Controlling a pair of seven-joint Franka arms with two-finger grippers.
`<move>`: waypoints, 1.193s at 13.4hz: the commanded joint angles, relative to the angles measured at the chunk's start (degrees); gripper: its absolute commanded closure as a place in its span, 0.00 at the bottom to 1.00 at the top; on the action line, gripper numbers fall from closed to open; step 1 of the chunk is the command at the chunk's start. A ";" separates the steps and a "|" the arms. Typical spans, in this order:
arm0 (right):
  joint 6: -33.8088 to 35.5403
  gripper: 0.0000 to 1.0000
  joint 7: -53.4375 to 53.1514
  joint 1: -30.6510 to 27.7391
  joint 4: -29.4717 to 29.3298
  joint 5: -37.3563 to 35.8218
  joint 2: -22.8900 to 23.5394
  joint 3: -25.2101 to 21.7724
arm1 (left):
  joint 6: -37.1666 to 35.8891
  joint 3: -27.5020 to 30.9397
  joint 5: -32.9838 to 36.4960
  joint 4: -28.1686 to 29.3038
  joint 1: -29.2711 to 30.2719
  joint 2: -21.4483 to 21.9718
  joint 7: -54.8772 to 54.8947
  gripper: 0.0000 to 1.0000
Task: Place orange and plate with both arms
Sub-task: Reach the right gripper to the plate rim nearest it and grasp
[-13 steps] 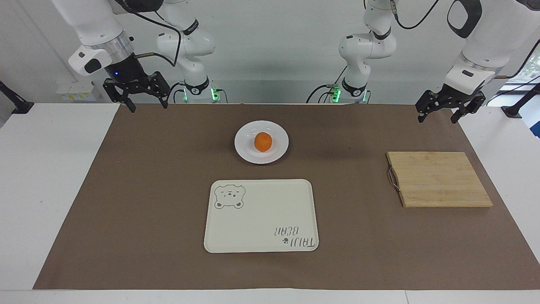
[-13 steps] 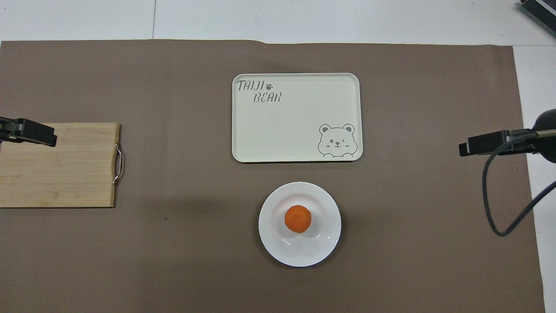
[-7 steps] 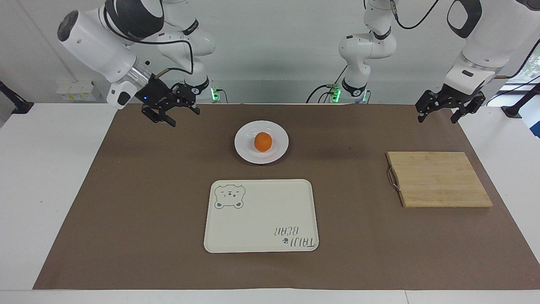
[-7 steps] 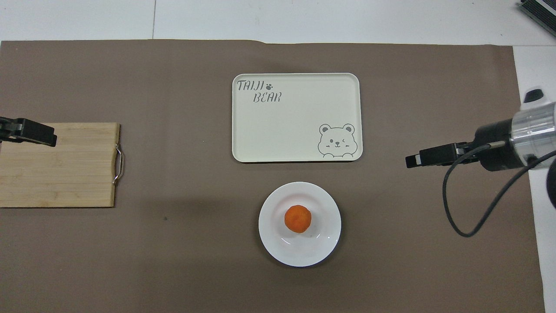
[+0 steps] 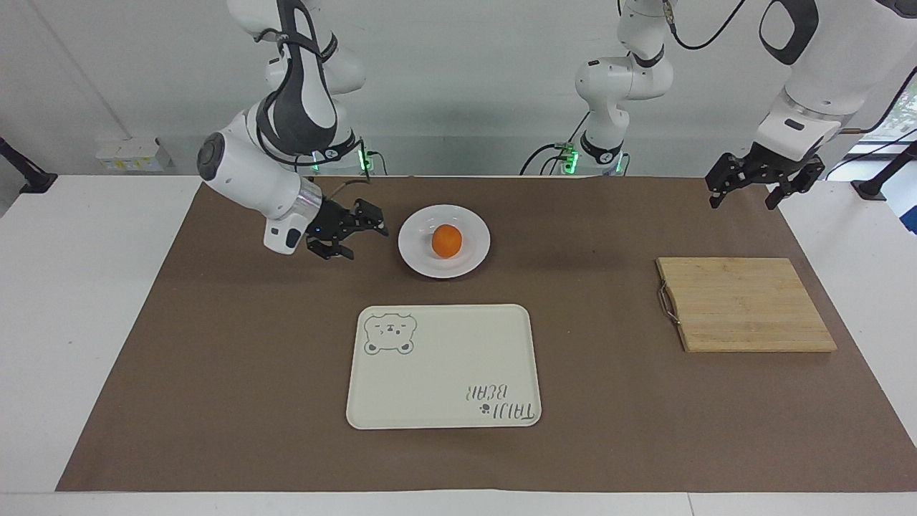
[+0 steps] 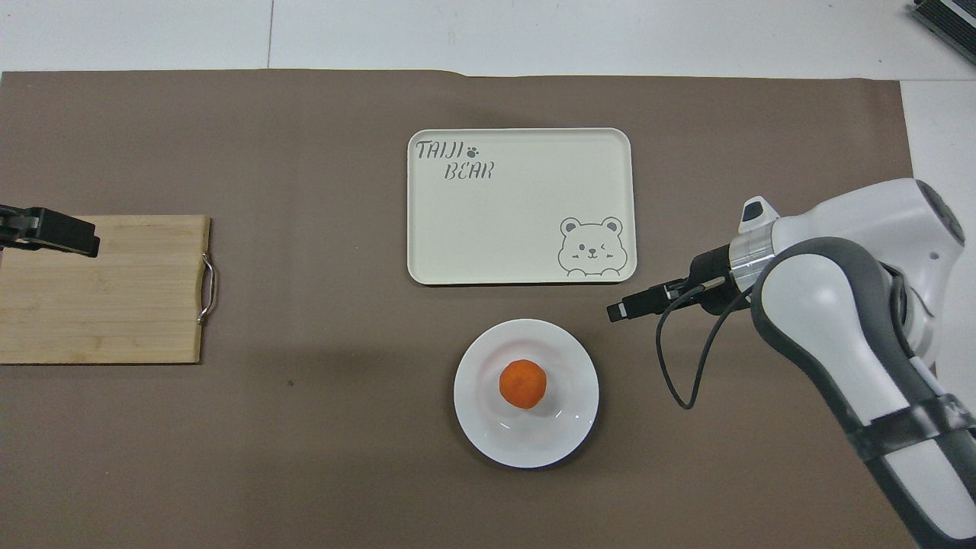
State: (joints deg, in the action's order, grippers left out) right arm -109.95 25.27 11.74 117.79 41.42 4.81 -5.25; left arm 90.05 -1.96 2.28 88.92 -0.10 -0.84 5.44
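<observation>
Orange [image 5: 446, 241] sits in the middle of the plate [image 5: 423, 261], rim bare all round, brown mat open on every side. Right gripper [image 5: 364, 233] has swung in from the mat's corner and now hangs well above the mat near the plate, toward the right arm's end, fingers spread, holding nothing. Left gripper [image 5: 747, 188] waits unmoved, open and empty, above the mat's edge well away from the plate.
</observation>
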 commanded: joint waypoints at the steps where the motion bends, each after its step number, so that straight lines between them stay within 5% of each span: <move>1: -6.13 0.00 5.81 0.64 8.83 10.05 -2.26 0.07 | -0.40 -0.33 -0.43 0.03 0.63 0.40 0.28 0.00; 5: -8.53 0.00 21.37 1.53 17.46 27.81 0.02 -0.02 | -0.40 -0.33 -0.43 0.03 0.63 0.40 0.28 0.00; 16: -7.48 0.00 24.21 1.18 26.69 29.42 -3.49 0.06 | -0.40 -0.33 -0.43 0.03 0.63 0.40 0.28 0.00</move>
State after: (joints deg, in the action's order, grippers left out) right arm -117.55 47.26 13.17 140.89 68.66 4.49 -5.24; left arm 90.05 -1.96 2.28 88.92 -0.10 -0.84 5.44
